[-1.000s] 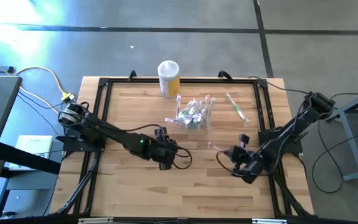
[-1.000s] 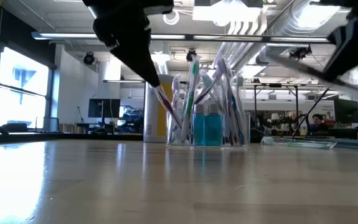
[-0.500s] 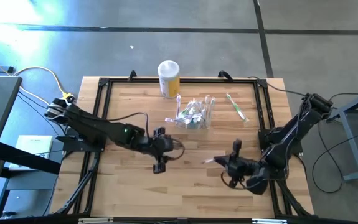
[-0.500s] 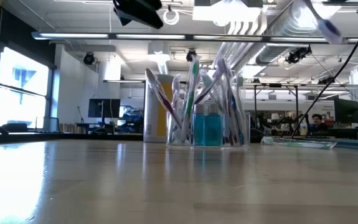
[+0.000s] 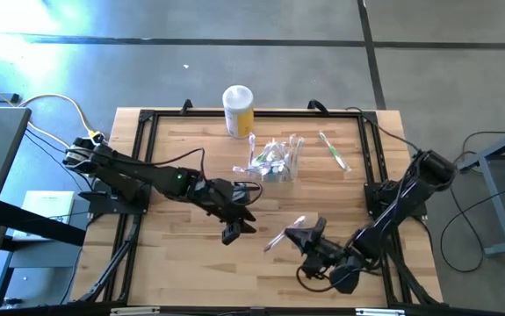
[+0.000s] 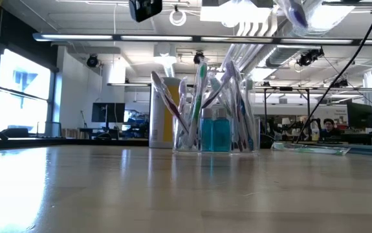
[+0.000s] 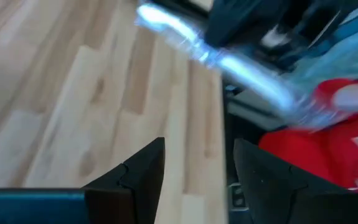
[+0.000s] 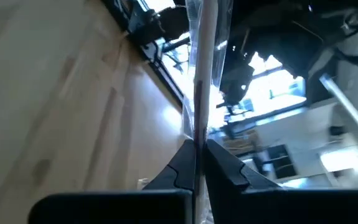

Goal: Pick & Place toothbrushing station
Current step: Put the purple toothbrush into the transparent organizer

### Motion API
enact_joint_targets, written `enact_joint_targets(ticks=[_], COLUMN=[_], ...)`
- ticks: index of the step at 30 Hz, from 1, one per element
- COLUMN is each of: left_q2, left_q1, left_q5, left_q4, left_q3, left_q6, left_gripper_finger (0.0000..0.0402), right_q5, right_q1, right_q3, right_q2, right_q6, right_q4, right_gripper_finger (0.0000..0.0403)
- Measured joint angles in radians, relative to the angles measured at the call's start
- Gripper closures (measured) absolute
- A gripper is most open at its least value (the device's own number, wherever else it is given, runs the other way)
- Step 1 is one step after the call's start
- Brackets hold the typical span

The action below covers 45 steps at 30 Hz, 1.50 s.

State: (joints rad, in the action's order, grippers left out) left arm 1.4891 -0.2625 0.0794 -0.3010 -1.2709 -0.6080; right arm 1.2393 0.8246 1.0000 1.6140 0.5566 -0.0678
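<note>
Toothbrushing station (image 5: pixel 274 162) — beyond left hand (image 5: pixel 234 230), apart.

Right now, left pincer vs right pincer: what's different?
Left pincer stands open with nothing between its fingers; right pincer is shut on a wrapped toothbrush.
Left pincer sits near the table's middle, just in front of the toothbrushing station; right pincer is closer to the front edge, on the right.
Shared: both are raised off the wooden table, apart from the station.

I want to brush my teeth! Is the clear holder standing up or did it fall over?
Standing up. The holder sits flat on the table, brushes poking upward.
</note>
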Motion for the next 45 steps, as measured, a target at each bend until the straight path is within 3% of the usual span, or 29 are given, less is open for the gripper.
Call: enact_joint_targets(ticks=[8, 16, 22, 31, 38, 45], left_q2=[0.025, 0.040, 0.064, 0.065, 0.074, 0.137], left_q1=[0.001, 0.001, 0.001, 0.001, 0.009, 0.049], left_q5=[0.025, 0.017, -0.006, -0.009, 0.007, 0.115], left_q4=[0.107, 0.120, 0.134, 0.164, 0.188, 0.254], left_q3=[0.001, 0.000, 0.000, 0.000, 0.000, 0.000], left_q6=[-0.113, -0.147, -0.148, -0.231, -0.236, -0.269], left_gripper_finger=[0.0215, 0.0215, 0.0215, 0.0215, 0.0215, 0.0215], right_q5=[0.119, 0.078, -0.062, -0.096, -0.165, -0.197], right_q1=[-0.006, -0.046, -0.061, -0.059, -0.061, -0.077], right_q3=[0.000, 0.000, 0.000, 0.011, 0.024, 0.024], right_q2=[0.105, 0.112, 0.120, 0.224, 0.227, 0.227], right_q6=[0.313, 0.381, 0.492, 0.855, 0.896, 0.886], right_q4=[-0.199, -0.225, -0.306, -0.568, -0.578, -0.579], right_gripper_finger=[0.0395, 0.0395, 0.0395, 0.0395, 0.0394, 0.0393])
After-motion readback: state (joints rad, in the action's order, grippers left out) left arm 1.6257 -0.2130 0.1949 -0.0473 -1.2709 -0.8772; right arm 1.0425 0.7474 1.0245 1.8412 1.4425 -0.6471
